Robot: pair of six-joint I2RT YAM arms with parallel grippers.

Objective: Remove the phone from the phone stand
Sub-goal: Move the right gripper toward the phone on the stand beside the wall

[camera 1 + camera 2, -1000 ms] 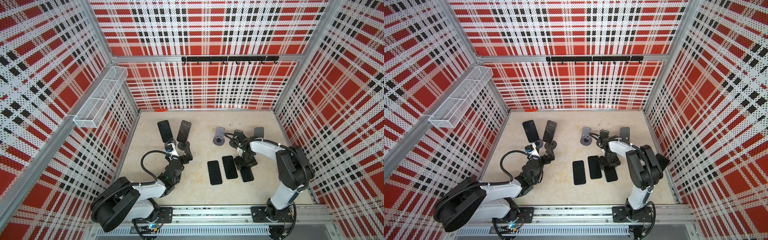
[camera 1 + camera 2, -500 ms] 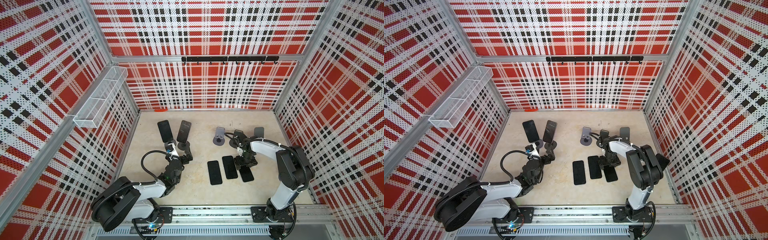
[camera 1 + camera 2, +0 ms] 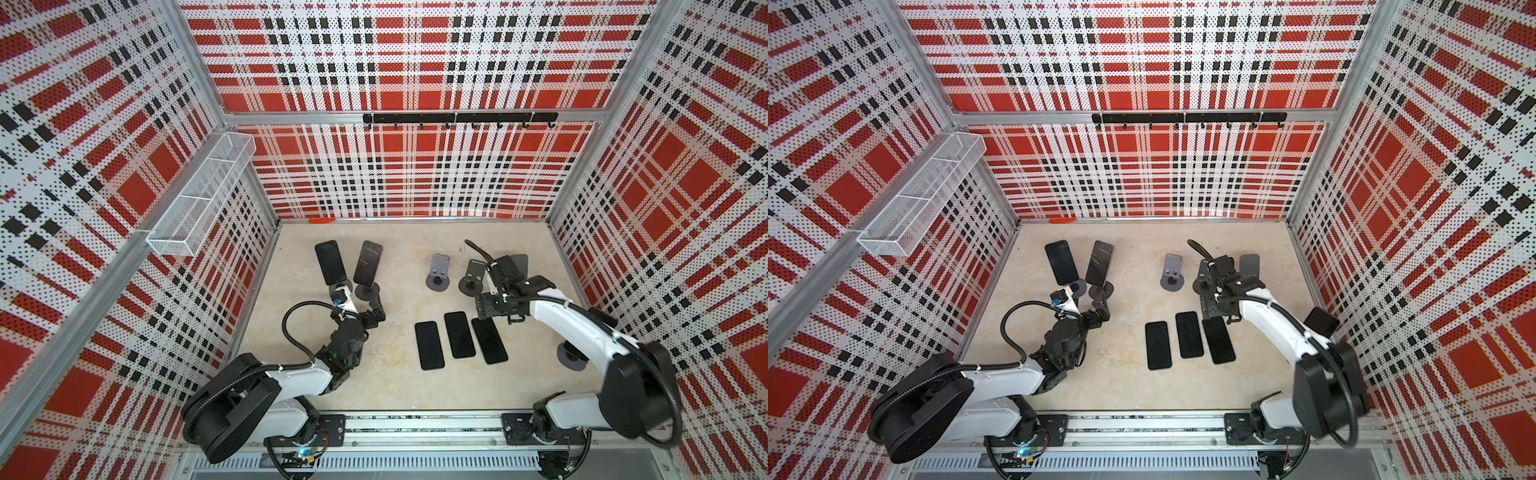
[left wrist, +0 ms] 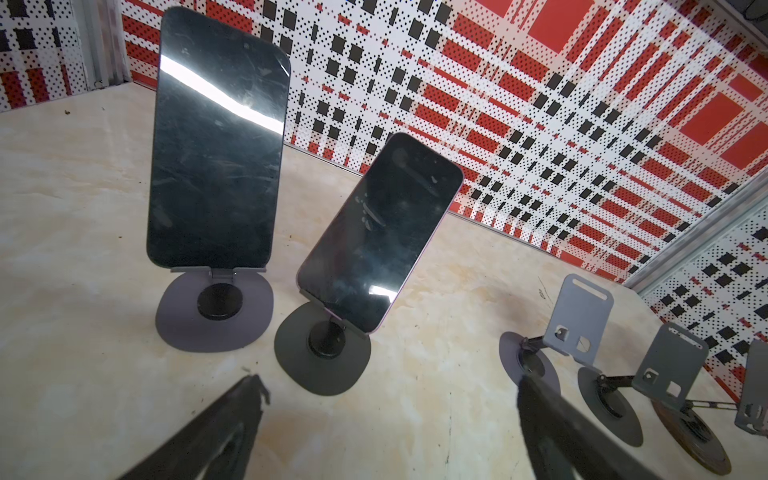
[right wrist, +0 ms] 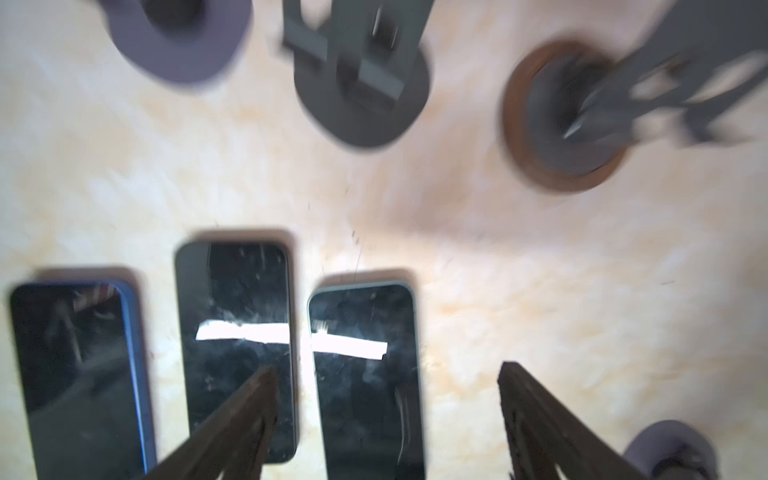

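1. A beige table (image 3: pixel 395 390) sits inside red plaid walls (image 3: pixel 415 174).
2. The left arm (image 3: pixel 299 378) lies low, stretched forward. The left gripper (image 4: pixel 390 380) is wide open and empty, just short of a dark stand (image 4: pixel 322 353).
3. The right arm (image 3: pixel 573 324) arches over, its right gripper (image 5: pixel 386 368) pointing down with fingers spread, holding nothing, above the rightmost flat phone (image 3: pixel 489 340) of three lying side by side.
4. Beyond, a tilted phone (image 3: pixel 368 263) leans on the dark stand, and beside it an upright phone (image 3: pixel 330 262) rests on a grey stand (image 4: pixel 214 316). Empty stands (image 3: pixel 438 272) sit to their right.
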